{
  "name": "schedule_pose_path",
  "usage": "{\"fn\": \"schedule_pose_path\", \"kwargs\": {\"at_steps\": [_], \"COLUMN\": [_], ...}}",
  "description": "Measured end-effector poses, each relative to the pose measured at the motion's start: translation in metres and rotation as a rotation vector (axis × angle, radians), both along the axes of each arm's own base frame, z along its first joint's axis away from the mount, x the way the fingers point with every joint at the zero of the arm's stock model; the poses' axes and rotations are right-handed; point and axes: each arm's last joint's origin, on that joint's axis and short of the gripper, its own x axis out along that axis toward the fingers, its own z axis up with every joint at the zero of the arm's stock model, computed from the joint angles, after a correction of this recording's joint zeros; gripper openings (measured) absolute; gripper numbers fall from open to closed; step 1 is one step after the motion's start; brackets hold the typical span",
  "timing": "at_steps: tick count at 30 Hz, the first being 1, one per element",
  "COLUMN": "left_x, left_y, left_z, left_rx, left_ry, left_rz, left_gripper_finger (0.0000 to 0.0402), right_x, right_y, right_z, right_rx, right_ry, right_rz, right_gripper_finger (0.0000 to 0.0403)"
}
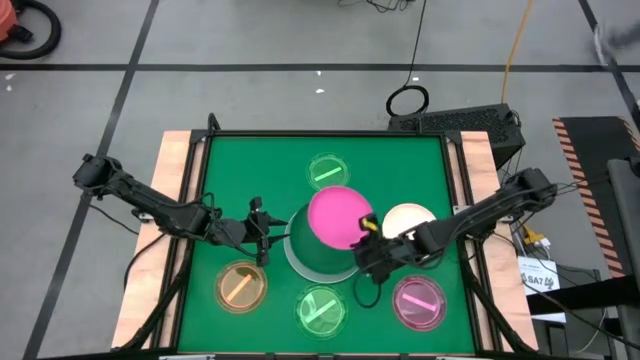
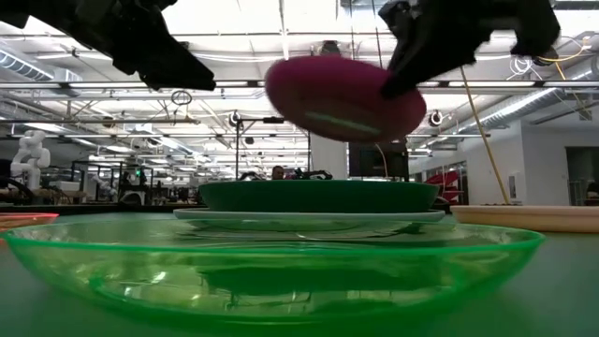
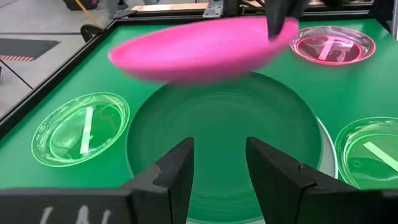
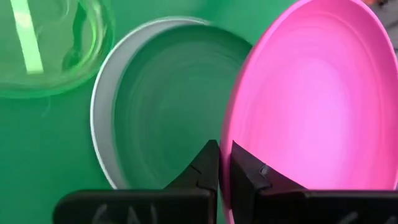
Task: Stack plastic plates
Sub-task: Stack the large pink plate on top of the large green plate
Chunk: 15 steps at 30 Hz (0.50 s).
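While the bright pink plate (image 1: 338, 215) is held by its rim in the closed right pincer (image 1: 366, 247), it hangs tilted above the dark green plate (image 1: 318, 252), which lies on the pale mint-white plate (image 2: 309, 216) mid-desk. The stack sits directly below and slightly toward the left pincer (image 1: 258, 232), which waits open beside it, empty.

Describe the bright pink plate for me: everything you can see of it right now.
The bright pink plate is round, opaque, glossy plastic with a shallow dished centre. The right gripper is shut on its rim and holds it tilted in the air, above the dark green plate and not touching it. That plate rests on a pale one. Nothing lies on the pink plate.
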Motion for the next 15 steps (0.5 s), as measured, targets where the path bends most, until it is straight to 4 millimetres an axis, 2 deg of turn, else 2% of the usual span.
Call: {"fn": "schedule_pose_path", "kwargs": {"at_steps": [15], "left_x": [0.0], "left_y": [0.0], "left_z": [0.0], "left_rx": [0.003], "left_ry": [0.004], "left_rz": [-0.001], "left_gripper_finger": [0.0154], "right_x": [0.024], "right_y": [0.01], "right_z": [-0.045], "right_rx": [0.02], "right_ry": [0.1], "right_rz": [0.096], "right_gripper_finger": [0.0015]}}
